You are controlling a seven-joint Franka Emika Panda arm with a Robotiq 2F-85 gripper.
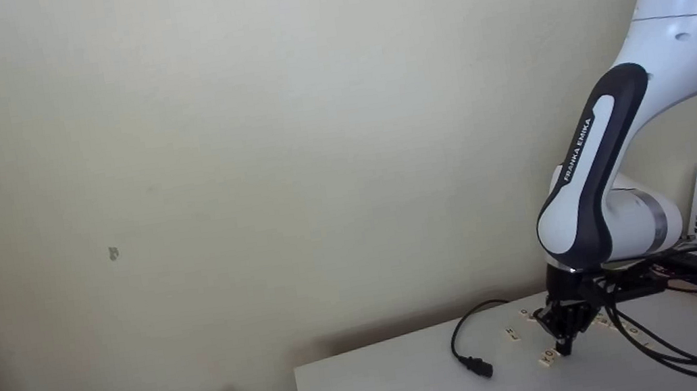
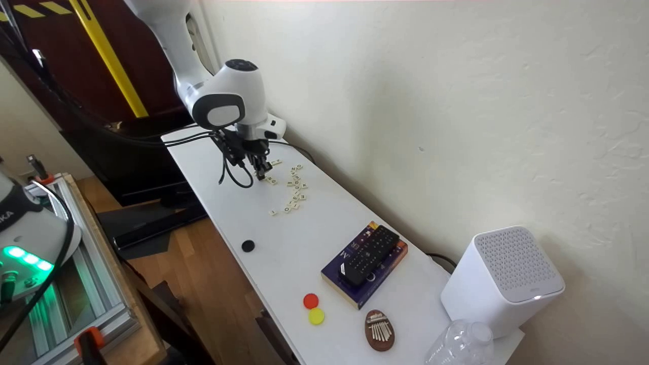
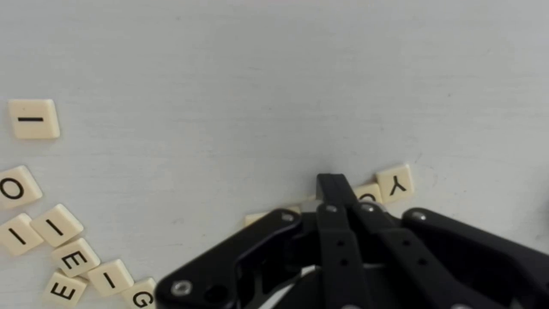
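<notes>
My black gripper (image 3: 332, 184) points down at the white table, its two fingers pressed together with nothing visible between them. It also shows in both exterior views (image 1: 565, 348) (image 2: 261, 174). The fingertips are at or just above the tabletop among cream letter tiles; I cannot tell if they touch. A Y tile (image 3: 394, 183) lies just right of the fingertips in the wrist view, against a round-lettered tile (image 3: 367, 192) partly hidden by the fingers. Another tile (image 3: 254, 218) shows partly behind the left finger linkage. An I tile (image 3: 34, 119) and an O tile (image 3: 19, 187) lie far left.
More tiles (image 2: 296, 185) lie scattered nearby. A black cable plug (image 1: 478, 367) lies near the gripper. Farther along are a black disc (image 2: 248, 246), book (image 2: 334, 271) with remote (image 2: 370, 256), red disc (image 2: 311, 301), yellow disc (image 2: 316, 316), thumb piano (image 2: 379, 332), white box (image 2: 499, 284) and clear bottle (image 2: 461, 344).
</notes>
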